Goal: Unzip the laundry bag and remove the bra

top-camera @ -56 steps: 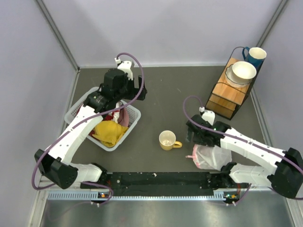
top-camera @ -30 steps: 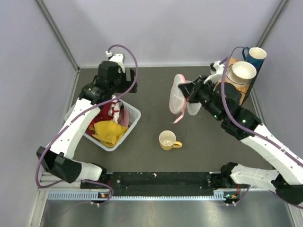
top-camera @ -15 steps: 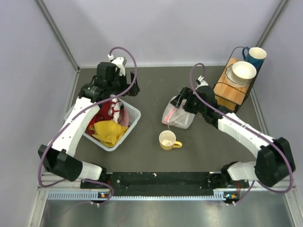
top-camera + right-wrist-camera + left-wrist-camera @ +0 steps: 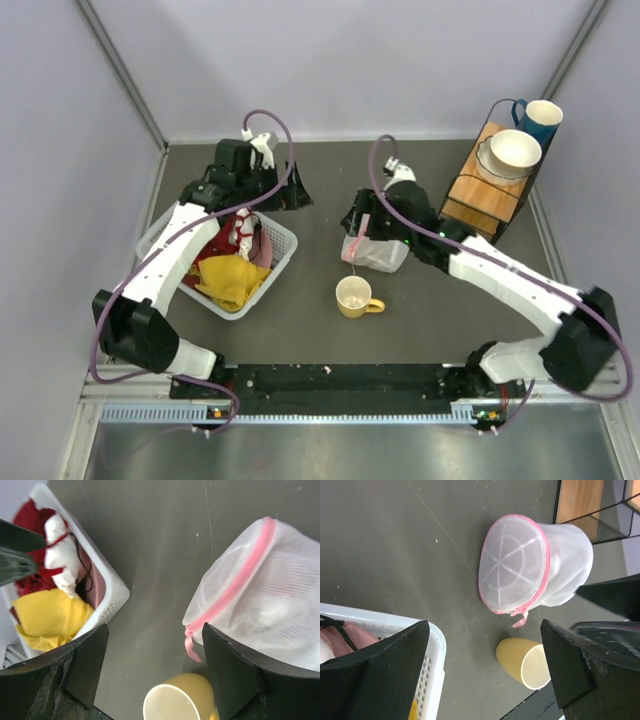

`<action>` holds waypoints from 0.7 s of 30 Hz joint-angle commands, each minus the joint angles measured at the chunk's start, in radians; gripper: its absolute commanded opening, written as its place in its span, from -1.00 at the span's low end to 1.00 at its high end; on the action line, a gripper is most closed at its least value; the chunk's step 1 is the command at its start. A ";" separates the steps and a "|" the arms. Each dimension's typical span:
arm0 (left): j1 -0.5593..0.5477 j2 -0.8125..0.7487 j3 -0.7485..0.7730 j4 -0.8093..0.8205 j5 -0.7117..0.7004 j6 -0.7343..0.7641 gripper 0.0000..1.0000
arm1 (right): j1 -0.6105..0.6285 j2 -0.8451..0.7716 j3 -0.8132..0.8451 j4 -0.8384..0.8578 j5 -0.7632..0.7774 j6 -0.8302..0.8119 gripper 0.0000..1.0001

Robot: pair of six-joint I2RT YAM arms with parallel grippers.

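A: Where is the laundry bag [image 4: 375,252]?
B: Lying on its side on the table [image 4: 335,165], between the white basket [image 4: 288,243] and the wooden rack [image 4: 478,200], just beyond the yellow mug [image 4: 352,296]; its round, ribbed end is turned toward the left arm.
A: And the grippers?
B: The left gripper [image 4: 483,623] hangs just past the basket's far corner, fingers spread wide, nothing between them; the right gripper [image 4: 154,627] is right over the bag, likewise spread and pinching nothing, though one finger sits close against the mesh. Whether it touches, I cannot tell.
A: How will the bag handle?
B: Light and limp, I'd judge; mesh that gives under any press, so it will slide or crumple rather than resist; one gripper should pin the body while the other works the zip.
A: Where to take hold?
B: At the pink pull tab [image 4: 519,622], hanging off the pink zipper trim [image 4: 239,577] on the side toward the mug; it is small and floppy, so it wants a fine pinch; the zip looks closed.
A: The bra?
B: Inside, I take it; the bra [image 4: 272,611] shows only as a pale bulk behind the mesh; probably soft, and apt to snag on the zip's teeth coming out.
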 commanded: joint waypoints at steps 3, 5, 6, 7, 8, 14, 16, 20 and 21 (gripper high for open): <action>0.060 -0.053 -0.024 0.061 0.059 -0.040 0.98 | 0.027 0.195 0.100 -0.059 0.097 0.061 0.39; 0.069 -0.078 -0.038 0.055 0.043 -0.032 0.98 | 0.027 0.216 0.104 -0.060 0.105 0.084 0.36; 0.071 -0.089 -0.044 0.055 0.036 -0.032 0.98 | 0.027 0.236 0.107 -0.058 0.108 0.090 0.36; 0.071 -0.103 -0.058 0.056 0.034 -0.032 0.98 | 0.027 0.248 0.110 -0.060 0.117 0.094 0.35; 0.072 -0.109 -0.064 0.060 0.031 -0.031 0.98 | 0.026 0.258 0.114 -0.060 0.131 0.101 0.33; 0.072 -0.126 -0.093 0.082 0.052 -0.046 0.98 | 0.026 0.274 0.133 -0.060 0.166 0.104 -0.11; 0.072 -0.129 -0.098 0.093 0.059 -0.054 0.98 | 0.023 0.279 0.159 -0.078 0.165 0.093 -0.86; 0.072 -0.139 -0.107 0.104 0.077 -0.068 0.98 | 0.021 0.233 0.174 -0.083 0.137 0.090 -1.00; 0.072 -0.142 -0.113 0.113 0.100 -0.083 0.98 | 0.021 0.215 0.177 -0.081 0.132 0.085 -1.00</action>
